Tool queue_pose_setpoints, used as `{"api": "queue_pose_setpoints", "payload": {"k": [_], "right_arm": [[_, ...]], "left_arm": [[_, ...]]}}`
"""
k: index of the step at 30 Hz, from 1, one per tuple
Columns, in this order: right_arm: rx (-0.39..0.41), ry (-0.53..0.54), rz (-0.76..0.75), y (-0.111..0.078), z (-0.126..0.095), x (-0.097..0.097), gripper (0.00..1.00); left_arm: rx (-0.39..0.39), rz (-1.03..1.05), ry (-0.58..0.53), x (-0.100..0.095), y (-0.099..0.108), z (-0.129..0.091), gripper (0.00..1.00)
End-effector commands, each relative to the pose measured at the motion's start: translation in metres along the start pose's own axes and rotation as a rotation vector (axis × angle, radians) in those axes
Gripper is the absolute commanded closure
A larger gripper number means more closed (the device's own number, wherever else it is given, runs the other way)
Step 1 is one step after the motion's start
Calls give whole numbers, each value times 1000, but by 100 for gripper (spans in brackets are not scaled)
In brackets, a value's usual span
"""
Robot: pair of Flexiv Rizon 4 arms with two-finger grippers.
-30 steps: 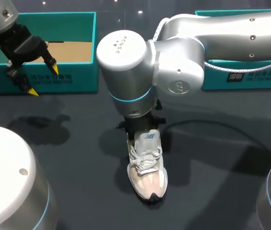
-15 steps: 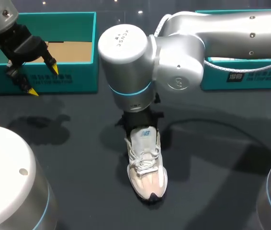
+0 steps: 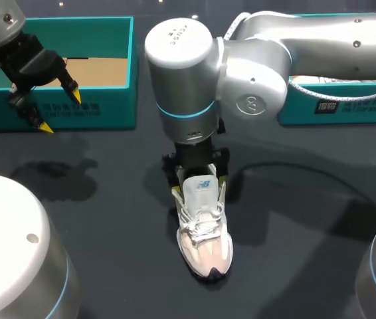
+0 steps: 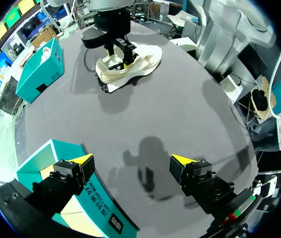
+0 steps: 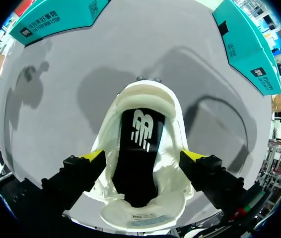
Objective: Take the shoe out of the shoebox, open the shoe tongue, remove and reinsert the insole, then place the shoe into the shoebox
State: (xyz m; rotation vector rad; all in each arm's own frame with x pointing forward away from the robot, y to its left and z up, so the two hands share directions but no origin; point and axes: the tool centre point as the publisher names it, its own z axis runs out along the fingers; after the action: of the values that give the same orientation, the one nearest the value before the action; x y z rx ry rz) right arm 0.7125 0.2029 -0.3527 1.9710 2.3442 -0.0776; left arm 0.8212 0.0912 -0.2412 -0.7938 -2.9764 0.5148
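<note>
Shoe (image 3: 204, 229) stands on the dark table (image 3: 108, 199), well apart from the teal shoebox (image 3: 95, 109). The right gripper (image 5: 143, 157) is released, one finger at each side of the shoe's opening. The left gripper (image 3: 60, 110) hangs released over the shoebox's front wall.

The dark table (image 3: 108, 212) carries a pale shoe (image 3: 204, 246) (upright), a left shoebox (image 3: 95, 109) and a right shoebox (image 3: 347, 109).

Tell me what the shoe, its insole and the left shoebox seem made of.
Shoe: soft matte fabric, perhaps mesh, white and pale pink, with woven laces; the weave is too fine to confirm. Insole: black, matte, probably fabric-topped foam. Shoebox: teal cardboard with a smooth printed skin, judging by its bare brown floor.
</note>
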Motion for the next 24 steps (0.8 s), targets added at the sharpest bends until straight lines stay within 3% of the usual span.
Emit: {"api": "queue_pose_setpoints", "payload": {"k": [1,13,24], "right_arm": [[-3,-11,5,-7,-3,5,0],[22,-29,37,-22,-6,8,0],[12,-28,27,-21,-13,6,0]], "left_arm": [[-2,0,2,0,0,0,0],[-2,0,2,0,0,0,0],[-2,0,2,0,0,0,0]]}}
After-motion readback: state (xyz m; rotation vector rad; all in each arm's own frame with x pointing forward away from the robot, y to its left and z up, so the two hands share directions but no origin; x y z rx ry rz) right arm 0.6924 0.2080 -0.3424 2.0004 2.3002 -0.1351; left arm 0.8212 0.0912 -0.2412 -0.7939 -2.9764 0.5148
